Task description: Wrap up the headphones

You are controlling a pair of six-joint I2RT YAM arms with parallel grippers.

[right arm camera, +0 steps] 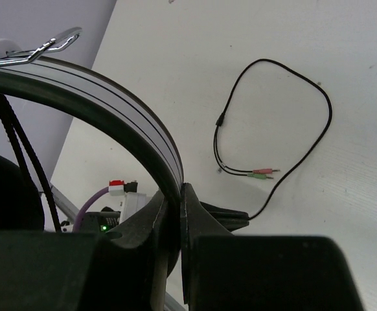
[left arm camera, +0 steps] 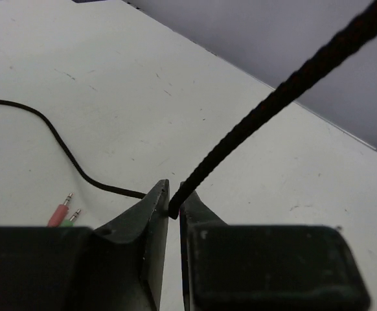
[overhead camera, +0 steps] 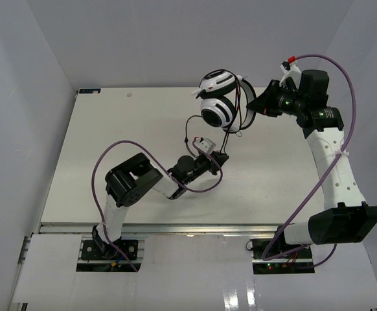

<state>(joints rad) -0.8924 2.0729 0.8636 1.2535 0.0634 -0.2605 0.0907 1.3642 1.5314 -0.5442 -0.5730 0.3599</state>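
Black braided cable (left arm camera: 285, 87), leftmost entry: between the fingers of the left gripper (left arm camera: 174, 197), which are still closing on it with a small gap showing. From there it runs straight up and to the right toward the headphones. This is judged to be the start of a guiding hold, with the strand to be held tight so that it can be laid in neat turns. Tail of the same cable: slack, lying in an open loop on the table (overhead camera: 111, 129) and ending in pink and green plugs (right arm camera: 263, 173). The plugs rest just beside the left gripper, so a good length appears not yet wound. Headphones (overhead camera: 217, 97), centre right: held clear of the table toward its far edge, with the two striped earcups (overhead camera: 216, 111) folded close together and facing left. Black strands cross next to the headband (right arm camera: 111, 97), and these are probably turns already in place, though their number cannot be told. Right gripper (right arm camera: 174, 194), rightmost entry: clamped on the headband, with its fingers closed across the band's edge. This is judged to be an anchoring hold that presents the headphones in the air, so the cable can pass round them without dragging on the table. Risk noted: the plugs may snag as the slack is drawn in.
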